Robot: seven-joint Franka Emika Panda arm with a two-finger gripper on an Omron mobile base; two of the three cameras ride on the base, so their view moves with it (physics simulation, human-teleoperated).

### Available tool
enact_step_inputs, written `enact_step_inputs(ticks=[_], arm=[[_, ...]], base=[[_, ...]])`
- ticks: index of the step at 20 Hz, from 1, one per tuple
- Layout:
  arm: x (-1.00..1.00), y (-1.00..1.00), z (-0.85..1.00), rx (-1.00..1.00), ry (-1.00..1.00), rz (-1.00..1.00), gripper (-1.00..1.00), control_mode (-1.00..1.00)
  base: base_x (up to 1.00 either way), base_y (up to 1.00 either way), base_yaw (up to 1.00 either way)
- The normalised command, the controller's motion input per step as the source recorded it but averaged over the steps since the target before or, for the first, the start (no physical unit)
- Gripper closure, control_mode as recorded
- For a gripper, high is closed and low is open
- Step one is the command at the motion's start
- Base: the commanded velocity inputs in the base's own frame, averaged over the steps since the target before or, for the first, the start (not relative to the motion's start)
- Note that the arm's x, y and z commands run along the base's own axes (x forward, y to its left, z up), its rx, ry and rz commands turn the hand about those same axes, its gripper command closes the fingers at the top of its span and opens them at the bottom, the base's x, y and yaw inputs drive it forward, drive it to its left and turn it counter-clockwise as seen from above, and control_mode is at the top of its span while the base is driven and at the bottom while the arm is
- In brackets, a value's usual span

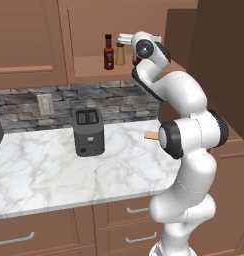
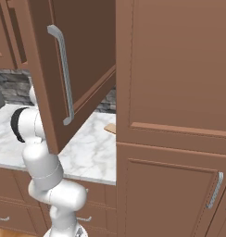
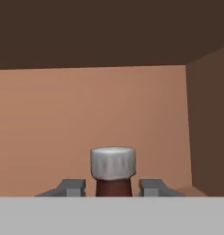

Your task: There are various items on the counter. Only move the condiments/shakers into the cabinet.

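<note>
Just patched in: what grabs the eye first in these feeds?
The white arm reaches up into the open wall cabinet, where a red-labelled bottle and a tan shaker stand on the shelf. In the hand view, a pale-capped reddish bottle sits between the tool's parted fingers. On the marble counter a dark toaster remains.

Toaster (image 1: pixel 88 131) on counter (image 1: pixel 39 170) — bottle (image 1: pixel 108 52) shelved
</note>
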Motion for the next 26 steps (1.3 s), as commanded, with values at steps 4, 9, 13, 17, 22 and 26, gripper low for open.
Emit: enact_step_inputs(ticks=[4,9,13,17,22,26], arm=[[-0.25,0.03,-0.01,0.00,0.00,0.00,-1.00,-1.00],[-0.74,0.18,-0.10,-0.01,0.00,0.00,-1.00,-1.00],[-0.99,0.18,-0.22,0.00,0.00,0.00,-1.00,-1.00],[-1.00,0.18,-0.45,0.00,-0.08,0.00,-1.00,-1.00],[-1.00,0.21,-0.63,0.00,-0.09,-0.03,-1.00,-1.00],[-1.00,0.26,-0.29,0.00,-0.19,-0.03,-1.00,-1.00]], base=[[0.00,0.00,0.00],[0.00,0.00,0.00],[0.00,0.00,0.00],[0.00,0.00,0.00],[0.00,0.00,0.00],[0.00,0.00,0.00]])
